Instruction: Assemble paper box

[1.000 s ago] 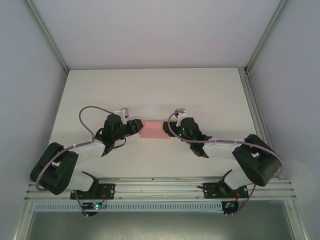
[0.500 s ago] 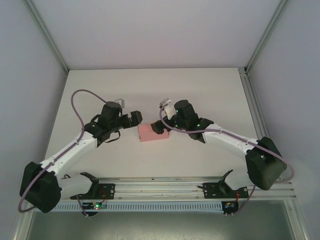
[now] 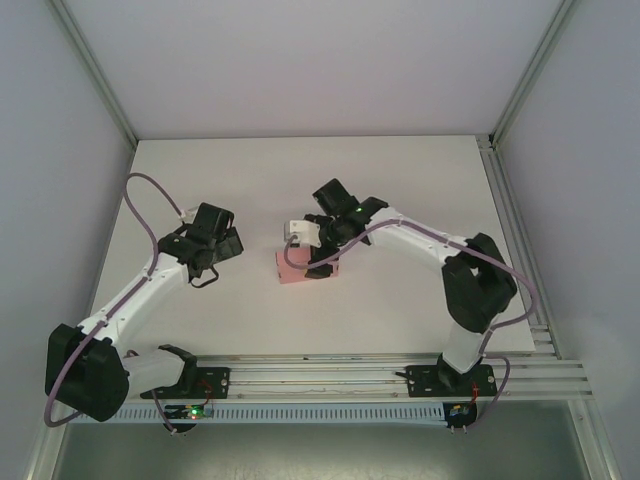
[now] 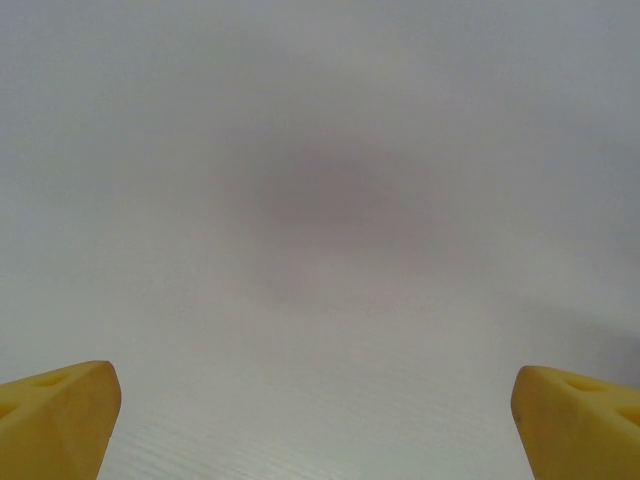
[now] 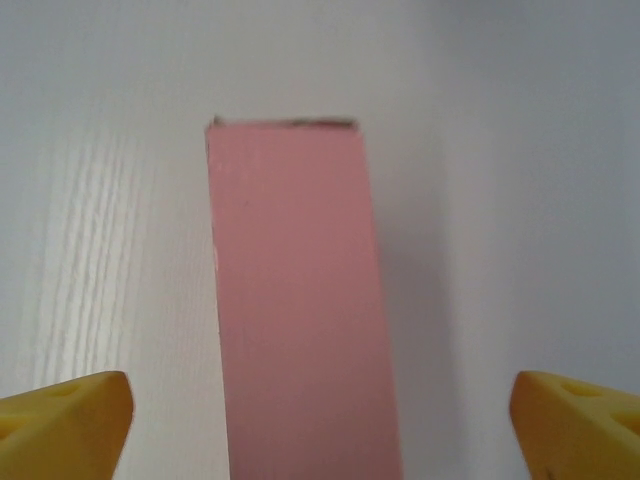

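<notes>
Paper box (image 5: 295,290) lies between right gripper (image 5: 320,412) fingers (image 5: 65,415) (spread, not touching); left gripper (image 4: 320,410) spread too

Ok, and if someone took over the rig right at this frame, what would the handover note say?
Left gripper: open, holding nothing, over bare table to the left of the box.
Right gripper: open, poised over the paper box. The box lies between its yellow fingers with a gap on each side, not gripped.
Paper box: resting on the table near the middle, free of both arms.
Done: it looks folded into a closed pink rectangular box, and no loose flaps show.
Left: closing the right gripper on the box.
</notes>
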You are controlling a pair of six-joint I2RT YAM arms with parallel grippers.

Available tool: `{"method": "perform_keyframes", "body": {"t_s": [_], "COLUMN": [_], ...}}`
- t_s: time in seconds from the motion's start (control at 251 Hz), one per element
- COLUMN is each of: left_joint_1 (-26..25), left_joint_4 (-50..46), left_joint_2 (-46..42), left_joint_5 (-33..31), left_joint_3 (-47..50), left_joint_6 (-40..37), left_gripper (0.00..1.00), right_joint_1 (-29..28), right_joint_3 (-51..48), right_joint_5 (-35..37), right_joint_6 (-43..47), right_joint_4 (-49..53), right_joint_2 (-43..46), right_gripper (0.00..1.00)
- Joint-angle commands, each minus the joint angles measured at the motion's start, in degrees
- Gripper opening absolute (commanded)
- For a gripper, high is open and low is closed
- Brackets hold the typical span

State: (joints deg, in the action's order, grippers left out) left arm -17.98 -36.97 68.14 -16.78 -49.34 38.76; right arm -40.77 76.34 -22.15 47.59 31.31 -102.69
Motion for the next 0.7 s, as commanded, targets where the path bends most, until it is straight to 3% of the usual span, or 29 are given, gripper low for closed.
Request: {"method": "perform_keyframes", "body": {"t_s": [0.0,0.08,0.176,0.283,0.375,0.463,0.567,0.694], "left_joint_1": [1.1,1.5,1.6,1.7,1.8,1.7,1.8,1.8], "left_joint_4": [-2.0,-1.6,-0.7,-0.8,-1.5,-1.9,-1.9,-1.9], "left_joint_2": [-0.2,-0.3,-0.6,-1.0,-1.2,-1.7,-2.8,-4.2], "left_joint_5": [-2.1,-0.6,0.4,0.2,-0.4,-0.9,-1.2,-1.0], "left_joint_3": [0.6,0.5,0.7,0.8,0.8,1.2,1.9,2.6], "left_joint_6": [0.9,0.4,0.1,0.0,0.0,0.2,0.5,0.4], "left_gripper": [1.00,1.00,1.00,1.00,1.00,1.00,1.00,1.00], "right_joint_1": [-2.0,-2.5,-3.2,-4.4,-5.2,-5.5,-5.8,-7.1], "right_joint_3": [2.4,2.8,2.4,-0.4,-4.6,-9.2,-12.8,-15.8], "right_joint_5": [7.3,12.6,17.7,29.6,41.4,48.4,49.6,46.3], "right_joint_6": [1.1,-2.0,-3.2,-4.3,-2.8,2.9,6.9,7.4], "right_joint_4": [2.7,-0.7,-3.3,-11.3,-22.7,-32.7,-38.5,-37.1], "right_joint_2": [-2.7,-3.3,-3.0,-1.3,0.4,0.5,-1.0,-1.6], "right_gripper": [0.88,0.69,0.53,0.34,0.35,0.36,0.36,0.40]}}
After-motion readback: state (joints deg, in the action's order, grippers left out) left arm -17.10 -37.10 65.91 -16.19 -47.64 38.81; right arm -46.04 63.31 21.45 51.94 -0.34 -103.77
